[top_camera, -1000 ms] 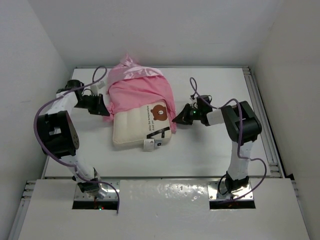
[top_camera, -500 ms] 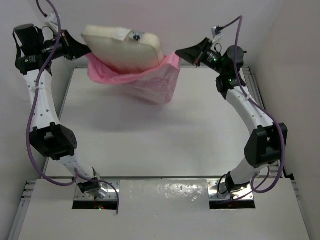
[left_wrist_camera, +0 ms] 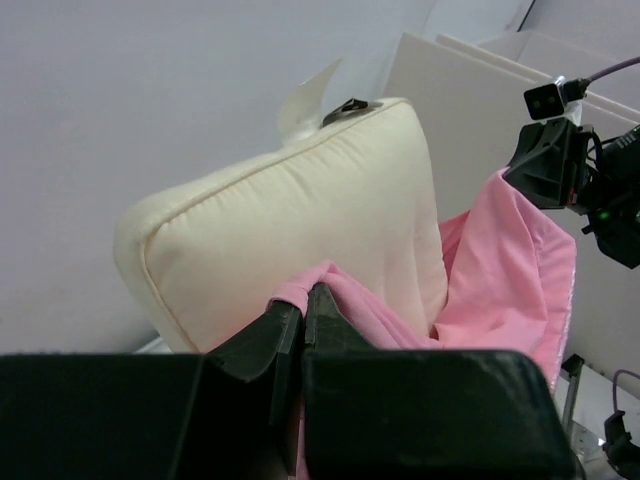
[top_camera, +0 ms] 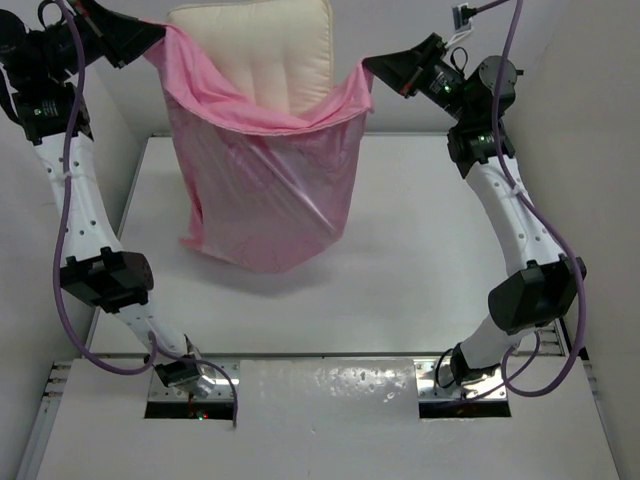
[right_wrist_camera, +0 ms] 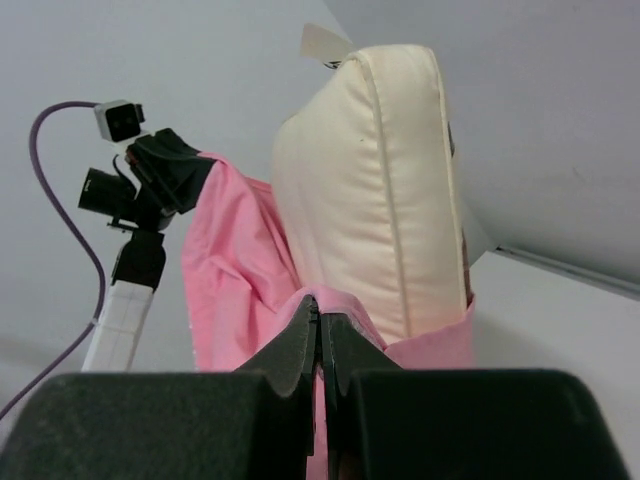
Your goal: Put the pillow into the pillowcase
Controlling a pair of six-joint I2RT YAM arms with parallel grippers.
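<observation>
The pink satin pillowcase hangs high above the table, its open mouth up, held at two corners. The cream-white pillow stands in the mouth, its upper half sticking out. My left gripper is shut on the left corner of the pillowcase rim. My right gripper is shut on the right corner of the rim. The pillow fills the left wrist view with a white tag at its top. It also shows in the right wrist view.
The white table lies below the hanging case, with white walls on three sides. A metal rail runs along the table's right edge. Both arms reach up high toward the back wall.
Both grippers rose further with the pillowcase corners. The pillow turned upright and slid deeper into the case, which now hangs long below it.
</observation>
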